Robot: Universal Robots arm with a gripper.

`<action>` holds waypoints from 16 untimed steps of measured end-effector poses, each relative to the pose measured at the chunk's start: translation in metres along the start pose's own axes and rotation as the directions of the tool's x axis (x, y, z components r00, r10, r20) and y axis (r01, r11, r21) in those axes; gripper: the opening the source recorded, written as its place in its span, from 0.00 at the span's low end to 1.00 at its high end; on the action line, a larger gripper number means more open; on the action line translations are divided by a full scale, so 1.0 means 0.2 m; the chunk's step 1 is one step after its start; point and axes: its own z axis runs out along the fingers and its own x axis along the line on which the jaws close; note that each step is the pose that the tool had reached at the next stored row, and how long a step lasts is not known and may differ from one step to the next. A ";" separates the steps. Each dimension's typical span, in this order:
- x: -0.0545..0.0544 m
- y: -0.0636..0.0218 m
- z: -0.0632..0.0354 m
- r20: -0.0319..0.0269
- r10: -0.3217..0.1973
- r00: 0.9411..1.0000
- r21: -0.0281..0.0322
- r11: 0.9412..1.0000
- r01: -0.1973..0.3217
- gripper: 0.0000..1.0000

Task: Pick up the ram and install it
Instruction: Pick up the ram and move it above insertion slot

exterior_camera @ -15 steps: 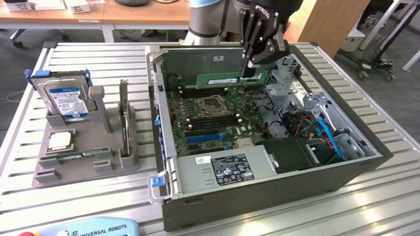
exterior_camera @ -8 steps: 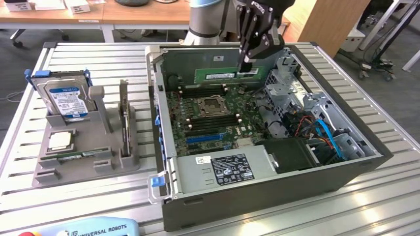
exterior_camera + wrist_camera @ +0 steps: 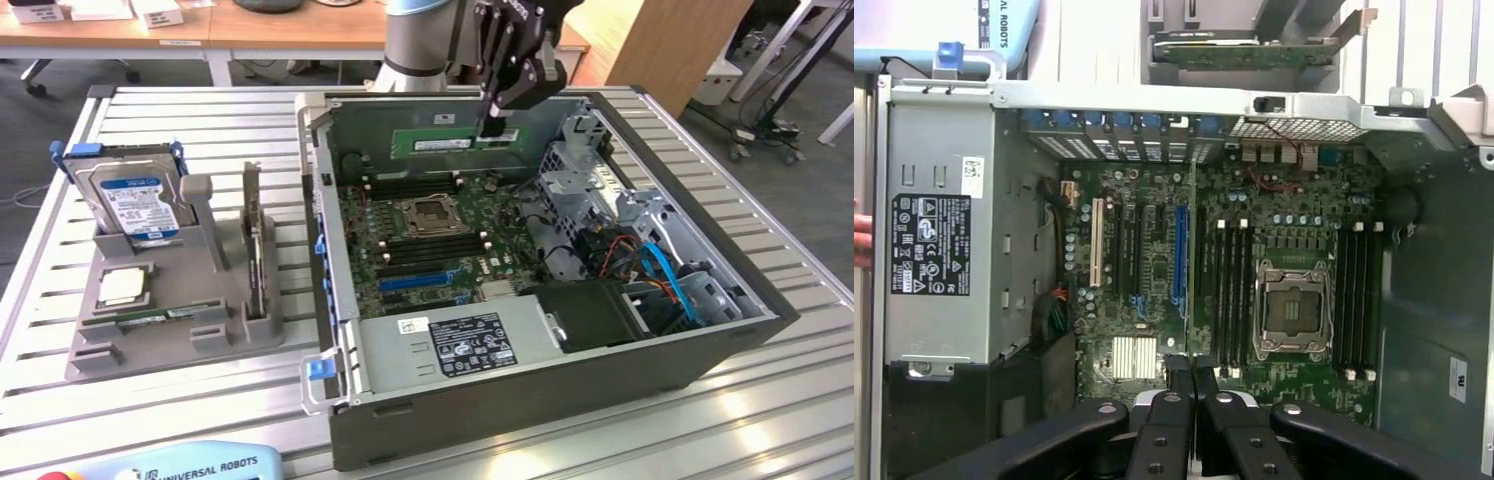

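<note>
My gripper (image 3: 495,128) hangs over the back of the open computer case (image 3: 747,330), shut on the ram (image 3: 438,143), a long green stick held level above the motherboard. In the wrist view the ram (image 3: 1192,250) appears edge-on as a thin line running out from the closed fingertips (image 3: 1180,375), over the black memory slots (image 3: 1229,290) beside the processor socket (image 3: 1291,312). A second, similar green stick (image 3: 150,316) lies low in the grey parts holder (image 3: 200,335) at the exterior view's left.
The holder also carries a blue-labelled hard drive (image 3: 134,205), a square silver processor (image 3: 120,285) and an upright card (image 3: 251,240). A power supply (image 3: 454,345) and drive cage with cables (image 3: 641,260) crowd the case. Part of a hand (image 3: 859,235) shows beside the case.
</note>
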 end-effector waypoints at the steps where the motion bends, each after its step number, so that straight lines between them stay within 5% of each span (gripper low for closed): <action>1: -0.01 0.000 0.001 0.000 0.000 1.000 0.000 1.000 0.000 0.11; 11: -0.11 -0.005 0.006 0.000 0.001 1.000 0.000 1.000 -0.001 0.11; 16: -0.12 -0.062 0.005 0.000 0.002 1.000 0.000 1.000 -0.002 0.11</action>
